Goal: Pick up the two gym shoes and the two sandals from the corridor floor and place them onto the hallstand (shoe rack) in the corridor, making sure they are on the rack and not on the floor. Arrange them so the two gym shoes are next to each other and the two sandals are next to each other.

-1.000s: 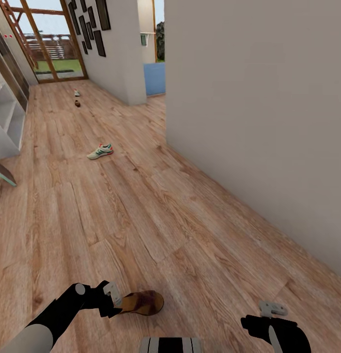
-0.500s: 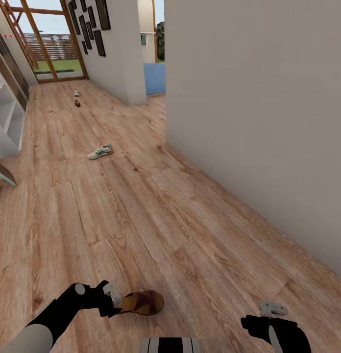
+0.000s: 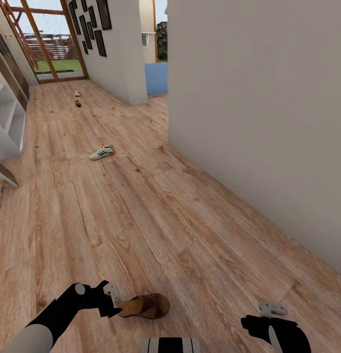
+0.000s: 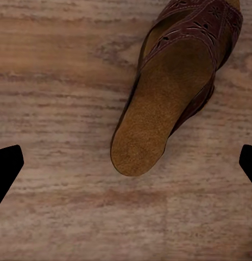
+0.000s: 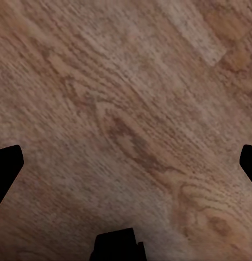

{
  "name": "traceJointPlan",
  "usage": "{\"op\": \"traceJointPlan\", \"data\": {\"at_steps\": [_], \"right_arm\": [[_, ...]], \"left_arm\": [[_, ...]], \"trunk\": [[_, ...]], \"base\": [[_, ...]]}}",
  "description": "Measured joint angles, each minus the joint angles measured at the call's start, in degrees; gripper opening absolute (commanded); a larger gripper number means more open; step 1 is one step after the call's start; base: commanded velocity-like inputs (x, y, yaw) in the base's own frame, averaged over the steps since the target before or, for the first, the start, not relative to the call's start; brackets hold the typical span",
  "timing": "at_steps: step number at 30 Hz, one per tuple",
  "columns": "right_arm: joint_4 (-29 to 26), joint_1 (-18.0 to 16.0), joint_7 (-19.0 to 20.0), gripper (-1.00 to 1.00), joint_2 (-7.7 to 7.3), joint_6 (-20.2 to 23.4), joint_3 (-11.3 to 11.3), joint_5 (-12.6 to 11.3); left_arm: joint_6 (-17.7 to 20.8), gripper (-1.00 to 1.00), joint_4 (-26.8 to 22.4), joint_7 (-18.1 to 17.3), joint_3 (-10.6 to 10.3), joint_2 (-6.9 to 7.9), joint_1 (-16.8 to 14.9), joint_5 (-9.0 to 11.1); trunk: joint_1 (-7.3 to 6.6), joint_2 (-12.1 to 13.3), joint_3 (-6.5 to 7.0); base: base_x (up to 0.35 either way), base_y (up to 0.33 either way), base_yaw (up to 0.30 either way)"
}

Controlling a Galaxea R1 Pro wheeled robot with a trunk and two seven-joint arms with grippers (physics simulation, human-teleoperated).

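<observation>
My left gripper [image 3: 113, 298] sits at the lower left of the head view, just beside the heel end of a brown sandal [image 3: 145, 306] lying on the corridor floor [image 3: 141, 211]. In the left wrist view the sandal [image 4: 172, 81] lies flat on the planks, its tan footbed up, and my two fingertips [image 4: 6, 168] stand wide apart at the frame edges, holding nothing. My right gripper [image 3: 271, 311] hangs at the lower right of the head view over bare planks; its fingertips [image 5: 6, 166] are likewise spread wide and hold nothing. One gym shoe [image 3: 102, 152] lies on the floor left of centre in the head view. Far up the corridor, at the upper left, two small things [image 3: 77, 98] rest on the floor, perhaps the other shoe and sandal. Pale shelving [image 3: 6, 122] shows at the left edge.
</observation>
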Motion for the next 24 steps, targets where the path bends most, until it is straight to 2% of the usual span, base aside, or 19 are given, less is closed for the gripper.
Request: {"op": "traceJointPlan", "data": {"at_steps": [7, 17, 22, 24], "right_arm": [[0.0, 0.0, 0.0, 1.00, 0.00, 0.0, 0.0, 0.0], [0.0, 0.0, 0.0, 1.00, 0.00, 0.0, 0.0, 0.1], [0.0, 0.0, 0.0, 1.00, 0.00, 0.0, 0.0, 0.2], [0.0, 0.0, 0.0, 1.00, 0.00, 0.0, 0.0, 0.2]], "left_arm": [[-0.1, 1.00, 0.0, -0.2, -0.1, 0.08, 0.0, -0.1], [-0.2, 1.00, -0.2, -3.4, -0.1, 0.50, -0.1, -0.6], [-0.2, 1.00, -0.2, -4.0, -0.1, 0.85, -0.4, -3.4], [-0.2, 1.00, -0.2, -4.1, 0.0, 0.89, -0.5, -5.1]], "trunk": [[0.00, 0.0, 0.00], [0.00, 0.0, 0.00], [0.00, 0.0, 0.00], [0.00, 0.0, 0.00]], "base": [[0.002, 0.005, 0.000], [0.000, 0.000, 0.000], [0.000, 0.000, 0.000], [0.000, 0.000, 0.000]]}}
